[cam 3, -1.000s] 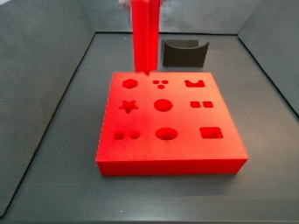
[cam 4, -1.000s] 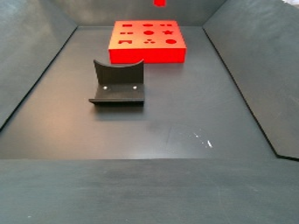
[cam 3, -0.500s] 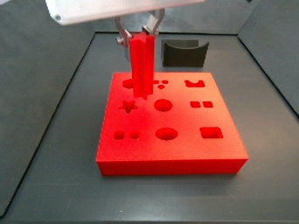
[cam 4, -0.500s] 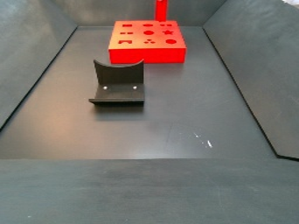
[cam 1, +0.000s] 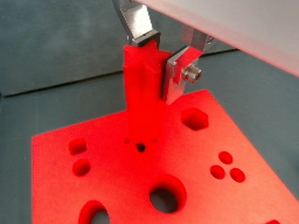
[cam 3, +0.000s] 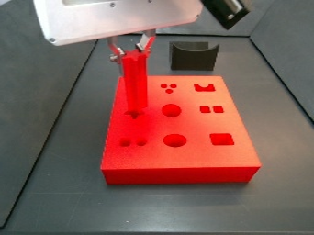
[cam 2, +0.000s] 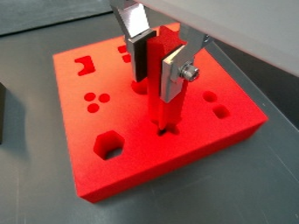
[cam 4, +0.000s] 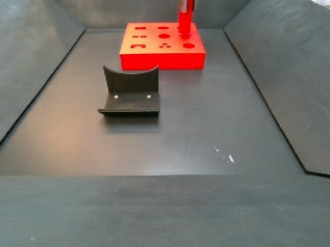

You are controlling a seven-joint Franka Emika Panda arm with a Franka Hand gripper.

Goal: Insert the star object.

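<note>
My tool (cam 1: 160, 54) is closed on the top of the star object (cam 1: 145, 105), its two silver fingers (cam 2: 177, 73) pressed flat against opposite sides of the red peg. Both wrist views show the grip; in a side view the tool (cam 3: 130, 48) sits just under my white wrist housing, above the back-left part of the red block (cam 3: 178, 156).

The star object (cam 3: 132, 87) hangs straight down from my tool, upright, and its lower end is just above the top face of the red block (cam 1: 122, 192) at a star-shaped hole (cam 2: 165, 133). In a wrist view the tip appears to sit just above that hole, not yet in it.

Around the peg's foot, the block shows other cut-outs: a hexagonal hole (cam 1: 194, 117), round holes (cam 1: 166, 196) and groups of small dots (cam 1: 228, 167).

Beyond my tool, past the far edge of the block, the small dark grey holder (cam 3: 193, 55) stands on the dark tabletop (cam 3: 61, 138). In a side view, it (cam 4: 129, 92) lies well apart from the block (cam 4: 162, 47), and the peg (cam 4: 186, 19) hangs over the block's right end.
</note>
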